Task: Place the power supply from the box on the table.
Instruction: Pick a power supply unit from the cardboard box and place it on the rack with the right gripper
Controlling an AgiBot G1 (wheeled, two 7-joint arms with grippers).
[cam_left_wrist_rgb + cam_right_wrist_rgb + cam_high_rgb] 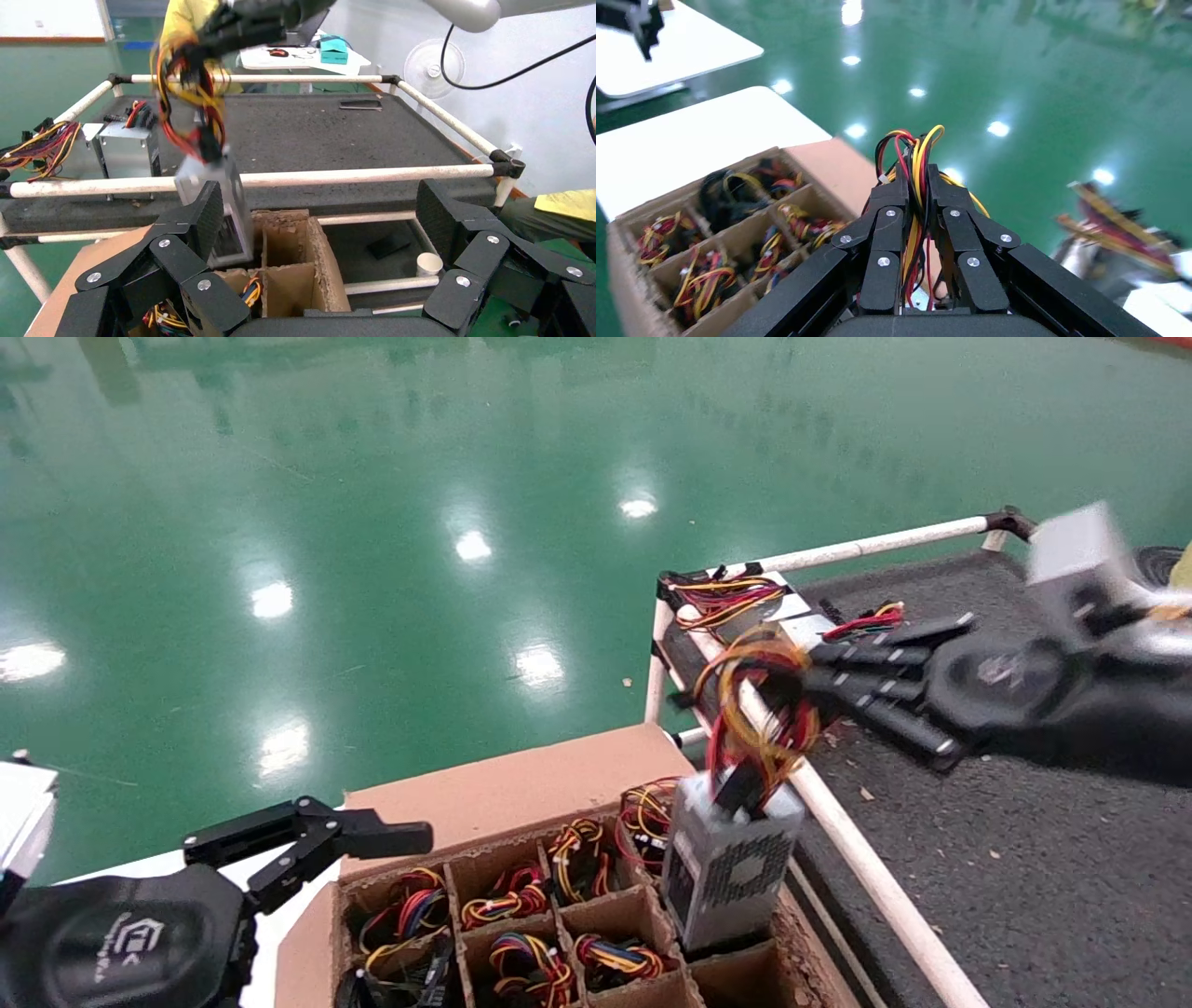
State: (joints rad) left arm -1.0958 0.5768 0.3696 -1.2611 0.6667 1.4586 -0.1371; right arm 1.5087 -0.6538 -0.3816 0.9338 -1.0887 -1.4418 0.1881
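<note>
The power supply [731,868], a silver-grey brick with a perforated grille, hangs upright, its lower end at the rim of a cell on the right side of the box [503,784]. My right gripper [803,689] is above it, shut on its red, yellow and black wires [914,151], which run between the fingers [884,232]. It reaches over the white rail from above the table [1024,859]. The left wrist view shows the brick [211,200] blurred above the cardboard cells [316,267]. My left gripper [354,850] is open beside the box's left side, holding nothing.
Other cells of the box hold wire bundles [507,901]. A white pipe rail [866,868] runs between box and table. Another silver brick [130,147] with wires [731,598] lies at the table's far left corner. A paper cup [429,264] stands below the table.
</note>
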